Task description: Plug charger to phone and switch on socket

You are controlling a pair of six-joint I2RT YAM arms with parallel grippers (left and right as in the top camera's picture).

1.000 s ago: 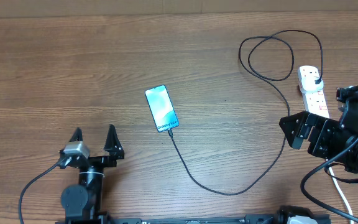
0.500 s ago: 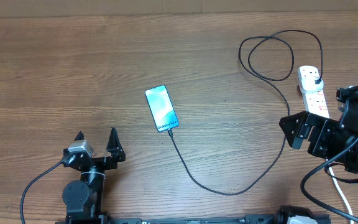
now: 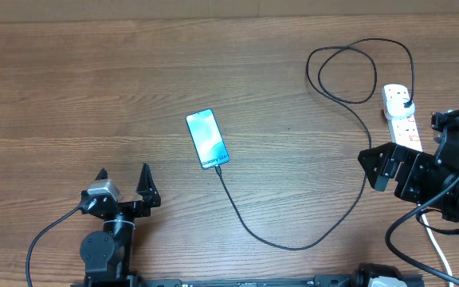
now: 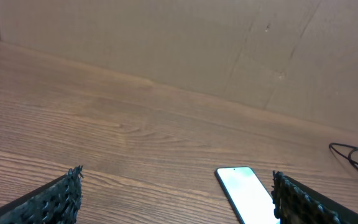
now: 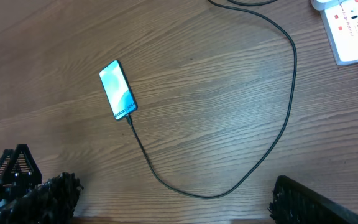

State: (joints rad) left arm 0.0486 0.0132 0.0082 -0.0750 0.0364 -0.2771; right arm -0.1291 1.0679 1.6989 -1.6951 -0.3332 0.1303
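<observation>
The phone (image 3: 207, 139) lies face up on the wooden table with its screen lit; it also shows in the wrist views, phone (image 4: 247, 193) and phone (image 5: 118, 90). The charger's black cable (image 3: 293, 245) meets the phone's near end, curves right, loops, and its black plug (image 3: 406, 103) sits in the white socket (image 3: 399, 116) at the far right. The switch positions on the socket (image 5: 353, 25) are too small to read. My left gripper (image 3: 122, 171) stands open near the front edge, left of the phone, holding nothing. My right gripper (image 3: 409, 163) hovers open beside the socket, also holding nothing.
The socket's thick white cord (image 3: 441, 251) runs toward the front right corner under my right arm. A cardboard wall (image 4: 229, 50) rises at the table's far edge. The cable's loop (image 3: 345, 72) lies at the back right.
My left gripper has tipped down slightly. The right arm, phone, cable and socket have not moved.
</observation>
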